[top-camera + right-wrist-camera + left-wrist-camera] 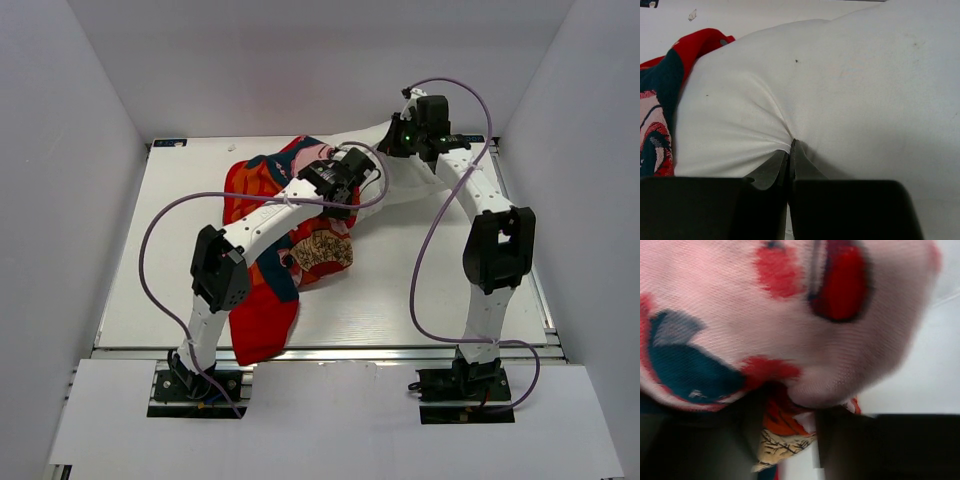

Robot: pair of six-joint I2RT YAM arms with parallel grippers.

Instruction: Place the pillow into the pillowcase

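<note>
R gripper [791,145] closed, pinching pillow [850,90]; L gripper [790,412] at pillowcase [790,315] edge, grip unclear; white table [400,295], white walls [60,200].

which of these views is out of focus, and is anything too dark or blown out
Left wrist: the pillowcase sits so close it is soft and blurred, the fingers a dark mass below. Right wrist: sharp on the pillow creases, the right gripper in shadow. Top external: even light, crisp, no glare.
</note>
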